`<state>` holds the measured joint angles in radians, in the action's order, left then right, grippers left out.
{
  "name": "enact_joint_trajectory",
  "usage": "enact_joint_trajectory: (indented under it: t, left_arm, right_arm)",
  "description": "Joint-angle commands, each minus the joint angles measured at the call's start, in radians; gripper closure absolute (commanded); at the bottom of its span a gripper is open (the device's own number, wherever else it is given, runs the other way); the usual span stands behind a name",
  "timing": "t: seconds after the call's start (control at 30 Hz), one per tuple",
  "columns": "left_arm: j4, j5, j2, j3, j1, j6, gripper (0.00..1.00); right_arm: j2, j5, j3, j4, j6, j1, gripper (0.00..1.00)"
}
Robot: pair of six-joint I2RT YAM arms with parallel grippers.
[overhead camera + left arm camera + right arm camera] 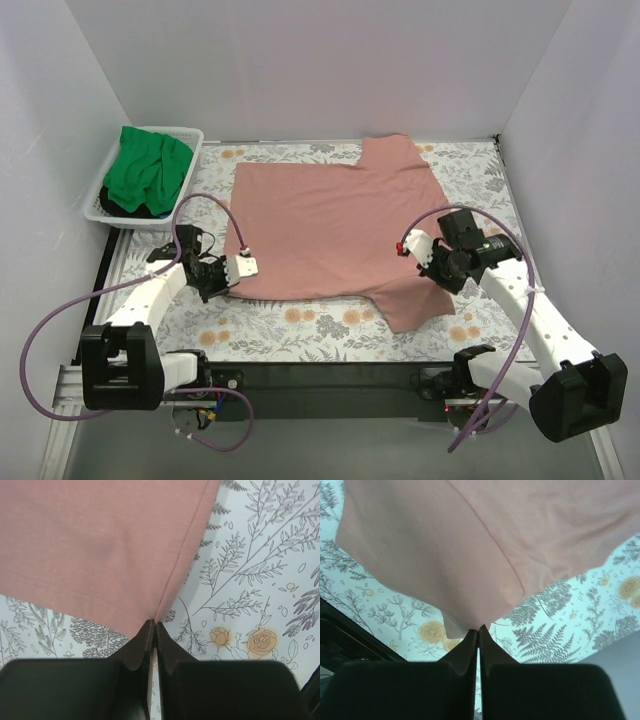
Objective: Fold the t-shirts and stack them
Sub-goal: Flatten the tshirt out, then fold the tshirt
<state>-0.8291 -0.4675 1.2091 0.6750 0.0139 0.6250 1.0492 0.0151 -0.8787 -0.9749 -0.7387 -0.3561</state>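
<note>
Both end effectors (153, 626) (478, 628) pinched closed

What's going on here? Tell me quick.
Both arms are working on the pink shirt, which is spread on the floral cloth. The left gripper is shut on its near-left corner and the right gripper is shut on its right edge. The green shirt sits bunched in the basket at far left, untouched. Nothing is folded yet.

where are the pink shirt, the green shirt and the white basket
pink shirt (335, 225), top external view, middle of its spread body
green shirt (148, 170), top external view, middle of the bunched cloth
white basket (170, 130), top external view, far rim
</note>
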Motion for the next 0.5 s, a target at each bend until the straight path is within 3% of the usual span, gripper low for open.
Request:
enact_joint_trajectory:
  t: [0.0,0.47]
  left_arm:
    - [-0.041,-0.065,0.02,0.084,-0.043,-0.021,1.0]
    - [0.007,-0.106,0.227,0.328,-0.063,-0.145,1.0]
  right_arm:
    - [0.064,0.034,-0.139,-0.01,-0.057,0.091,0.99]
    - [0.333,0.063,-0.368,0.024,-0.16,0.149,0.99]
